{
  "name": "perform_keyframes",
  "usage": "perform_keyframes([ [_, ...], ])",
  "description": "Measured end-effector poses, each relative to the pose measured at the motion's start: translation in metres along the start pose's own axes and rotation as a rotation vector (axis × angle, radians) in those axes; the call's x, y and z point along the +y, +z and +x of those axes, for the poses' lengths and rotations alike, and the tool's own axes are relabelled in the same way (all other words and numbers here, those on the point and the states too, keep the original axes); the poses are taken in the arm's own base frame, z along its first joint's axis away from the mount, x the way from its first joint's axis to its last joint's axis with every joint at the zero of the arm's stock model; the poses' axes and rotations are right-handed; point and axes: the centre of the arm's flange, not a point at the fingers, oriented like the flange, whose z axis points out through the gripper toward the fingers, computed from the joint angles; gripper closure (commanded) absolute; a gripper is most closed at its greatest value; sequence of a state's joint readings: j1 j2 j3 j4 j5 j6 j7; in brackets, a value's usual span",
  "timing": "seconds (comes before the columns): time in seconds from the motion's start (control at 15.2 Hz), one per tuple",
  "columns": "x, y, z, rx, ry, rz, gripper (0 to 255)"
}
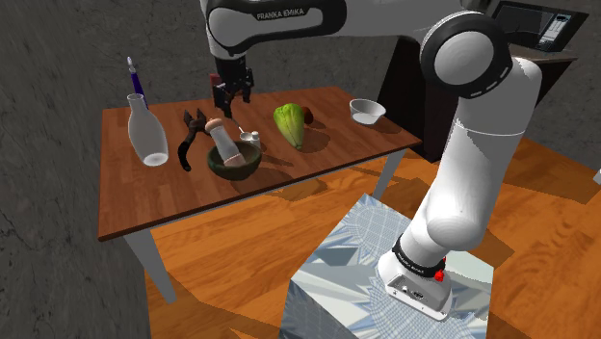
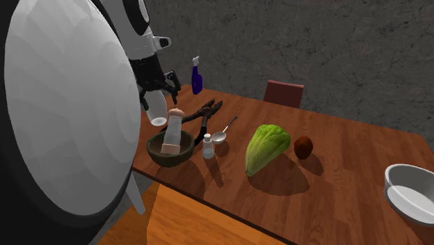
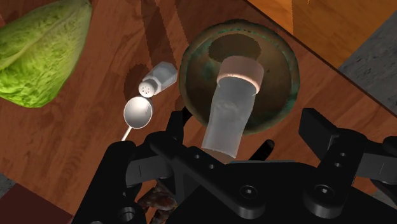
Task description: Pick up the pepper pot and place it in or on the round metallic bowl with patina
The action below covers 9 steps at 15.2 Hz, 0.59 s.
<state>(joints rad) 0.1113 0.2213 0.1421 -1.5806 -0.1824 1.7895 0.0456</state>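
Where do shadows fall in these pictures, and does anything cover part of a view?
Shoulder view: the lettuce shadows the table toward that view's right. Second exterior view: the arm, very near, covers the left side. Wrist view: a dark shadow lies inside the bowl, beside the pepper pot's base.

Three views of one tabletop (image 1: 125, 202)
Shoulder view: high beside the stand (image 1: 376, 265), facing across the whole tabletop. Second exterior view: close behind the arm (image 2: 62, 125), low along one tabletop edge. Wrist view: looks down past the claw (image 3: 248, 127). All share the bowl (image 1: 241, 170).
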Motion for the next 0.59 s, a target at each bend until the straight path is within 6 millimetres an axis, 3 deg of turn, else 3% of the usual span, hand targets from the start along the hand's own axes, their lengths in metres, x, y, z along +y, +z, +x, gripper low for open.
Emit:
perform_keyframes([
  [0.2,-0.002,-0.03,0.0,0.001,0.0,0.0,0],
  [0.59,-0.001,-0.036,0.0,0.0,0.0,0.0,0],
])
